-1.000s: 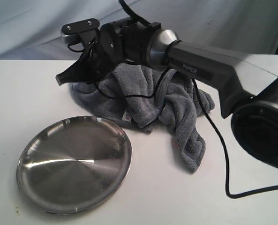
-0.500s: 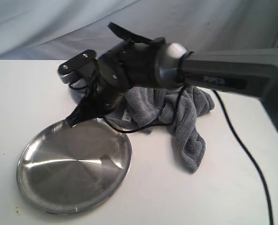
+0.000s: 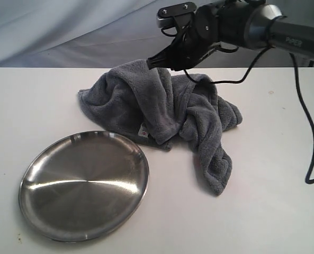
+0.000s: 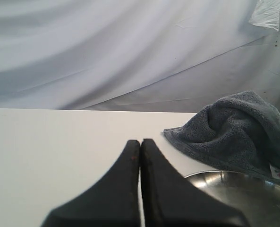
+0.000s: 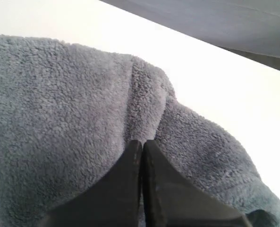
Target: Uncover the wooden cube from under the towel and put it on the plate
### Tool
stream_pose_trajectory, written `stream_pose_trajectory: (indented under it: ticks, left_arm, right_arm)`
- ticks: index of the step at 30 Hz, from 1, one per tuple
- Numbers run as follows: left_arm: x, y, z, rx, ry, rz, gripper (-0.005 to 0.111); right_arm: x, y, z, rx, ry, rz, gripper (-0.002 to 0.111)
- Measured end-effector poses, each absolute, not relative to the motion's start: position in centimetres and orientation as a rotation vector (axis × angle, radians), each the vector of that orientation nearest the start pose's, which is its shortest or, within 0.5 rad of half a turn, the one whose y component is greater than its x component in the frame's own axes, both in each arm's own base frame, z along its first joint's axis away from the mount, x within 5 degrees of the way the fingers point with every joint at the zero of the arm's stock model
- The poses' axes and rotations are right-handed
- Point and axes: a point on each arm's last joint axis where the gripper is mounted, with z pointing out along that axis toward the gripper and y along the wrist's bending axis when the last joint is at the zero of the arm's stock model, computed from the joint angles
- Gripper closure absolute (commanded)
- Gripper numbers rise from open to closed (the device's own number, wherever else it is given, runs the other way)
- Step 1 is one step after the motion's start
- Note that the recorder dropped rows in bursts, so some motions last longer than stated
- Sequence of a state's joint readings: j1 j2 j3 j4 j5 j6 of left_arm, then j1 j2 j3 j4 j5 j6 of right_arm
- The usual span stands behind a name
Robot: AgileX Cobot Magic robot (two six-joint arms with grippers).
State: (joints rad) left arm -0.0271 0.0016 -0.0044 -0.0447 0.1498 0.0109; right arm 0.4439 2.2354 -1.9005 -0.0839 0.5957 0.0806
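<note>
Toward the far edge of the bench, the right hand hung with its tip at the highest fold of the grey plush towel. Its fingers were clenched together, and no cloth showed between them. The left hand, likewise clenched and empty, was held high over the bench beside the steel plate and out of the exterior view.

No wooden cube could be seen. Judging by the tall hump in the towel, it probably lay beneath it, so the uncovering step looked barely begun. The next move would call for the right hand to release, bite a thick fold at the hump, and draw the cloth up and away toward the right edge without dragging the block along. The plate sat bare near the front left corner, just touching the towel's hem by its white tag.

White and matte, the bench was uncluttered. A pale wrinkled sheet closed off the room behind, and a black cable trailed down at the right edge.
</note>
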Motion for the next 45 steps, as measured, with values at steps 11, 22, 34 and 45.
stream_pose_trajectory:
  ticks: [11, 22, 34, 45]
  left_arm:
    - [5.6, -0.2, 20.1, 0.0, 1.631, -0.052, 0.105]
    - [5.6, -0.2, 20.1, 0.0, 1.631, -0.052, 0.105]
    - [5.6, -0.2, 20.1, 0.0, 1.631, -0.052, 0.105]
    - [5.6, -0.2, 20.1, 0.0, 1.631, -0.052, 0.105]
  right_arm:
    - [46.9, 25.4, 21.9, -0.519, 2.368, 0.24, 0.108]
    - [46.5, 26.7, 21.1, -0.544, 2.378, 0.26, 0.108]
    - [46.8, 27.6, 21.8, -0.495, 2.291, 0.35, 0.108]
    - [46.6, 29.6, 20.3, -0.481, 2.25, 0.423, 0.108]
